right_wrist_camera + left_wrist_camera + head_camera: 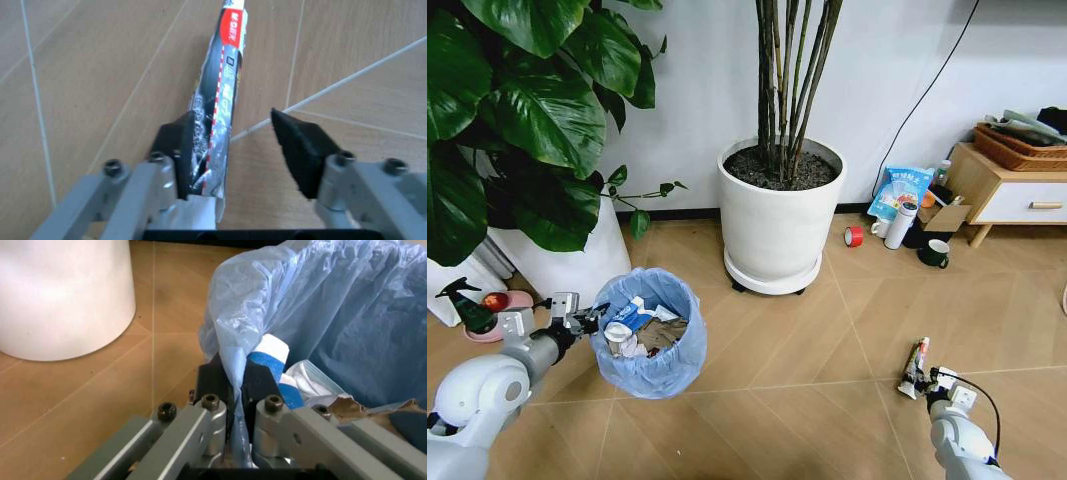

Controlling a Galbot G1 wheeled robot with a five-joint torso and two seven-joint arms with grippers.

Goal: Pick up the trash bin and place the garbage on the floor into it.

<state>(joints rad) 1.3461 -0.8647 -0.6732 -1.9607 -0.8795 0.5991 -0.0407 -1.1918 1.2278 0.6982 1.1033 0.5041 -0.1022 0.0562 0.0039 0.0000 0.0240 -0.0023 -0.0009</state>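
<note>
The trash bin [655, 352], lined with a crinkly light-blue bag, is held at its rim by my left gripper [590, 318], low on the left. In the left wrist view the left gripper [231, 377] is shut on the bag-covered rim of the bin [333, 305]. Blue-white wrappers and paper [632, 318] lie inside. A flattened tube of garbage [917, 360] rests on the floor [807, 340] at the lower right. My right gripper [230, 135] stands open around the tube [223, 85], which lies against one finger [177, 145]; the other finger stays apart.
A large white plant pot [777, 225] stands behind the bin, another white pot [577, 265] at the left. A spray bottle [462, 305] sits far left. Red tape roll [854, 236], bottle [899, 225], mug [935, 253] and a wooden cabinet [1007, 190] are at the back right.
</note>
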